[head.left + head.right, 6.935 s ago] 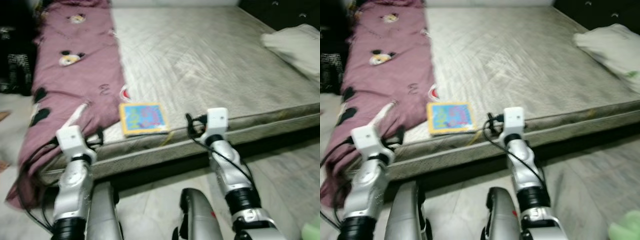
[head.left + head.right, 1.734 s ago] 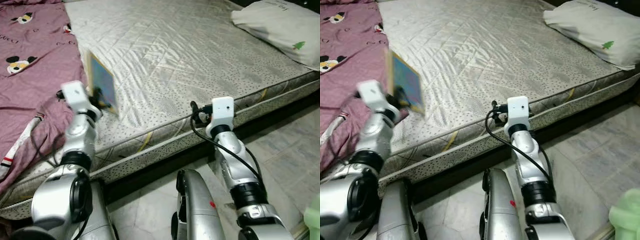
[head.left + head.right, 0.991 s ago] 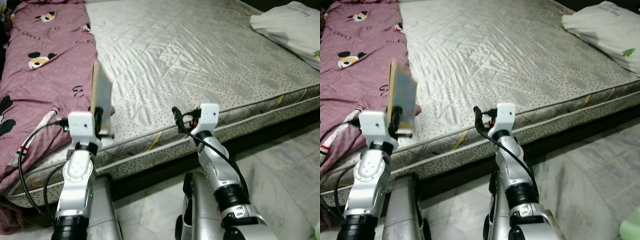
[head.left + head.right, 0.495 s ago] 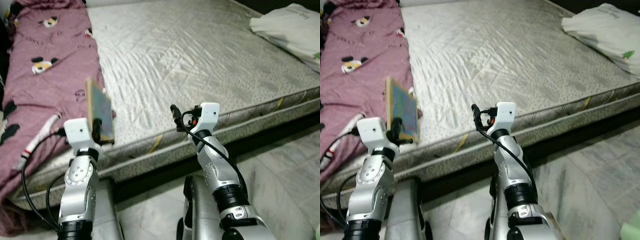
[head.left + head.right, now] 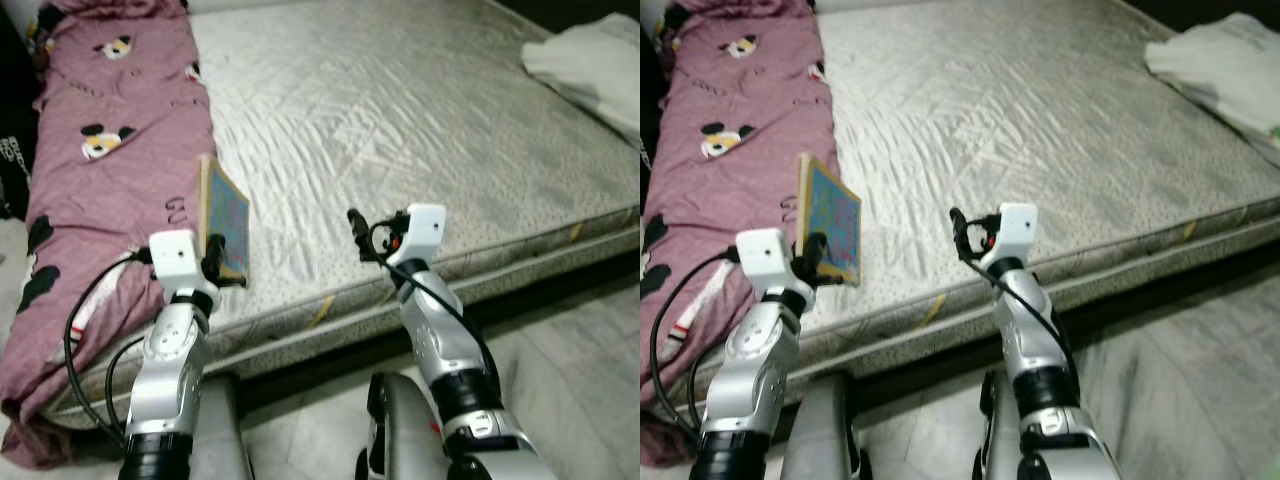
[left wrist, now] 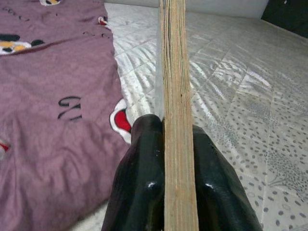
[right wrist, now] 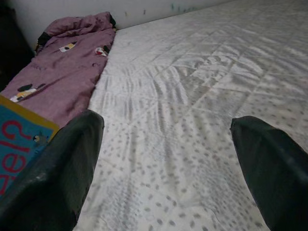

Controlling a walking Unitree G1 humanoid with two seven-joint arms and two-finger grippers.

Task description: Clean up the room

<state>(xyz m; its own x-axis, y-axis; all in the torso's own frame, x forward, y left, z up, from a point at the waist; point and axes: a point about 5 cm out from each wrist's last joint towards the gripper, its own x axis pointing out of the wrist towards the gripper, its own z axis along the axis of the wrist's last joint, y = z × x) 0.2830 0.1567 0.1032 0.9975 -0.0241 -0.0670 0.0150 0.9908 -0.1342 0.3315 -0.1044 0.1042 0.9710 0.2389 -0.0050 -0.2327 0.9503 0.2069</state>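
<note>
Left gripper point(image 6: 178, 192) clamped on picture book point(image 5: 224, 219); book held upright, edge-on, over mattress point(image 5: 400, 110) front edge, at 3 o'clock of maroon cartoon-print quilt point(image 5: 100, 150). Right gripper point(image 7: 168, 159) hovered above mattress edge, fingers point(image 7: 62, 163) spread wide, holding nothing. White pillow point(image 5: 590, 65) at 2 o'clock corner.

I see the book point(image 5: 224, 220) held up on edge above the near left part of the mattress point(image 5: 400, 120), just right of the purple blanket point(image 5: 110, 160), clear of the surface. It is a thin, flat board book with a tan, layered edge and a bright blue cover printed with colourful shapes and red lettering, that face turned right. My left gripper point(image 6: 173, 159) has its two black fingers clamped on the book's lower edge, one on each face.
</note>
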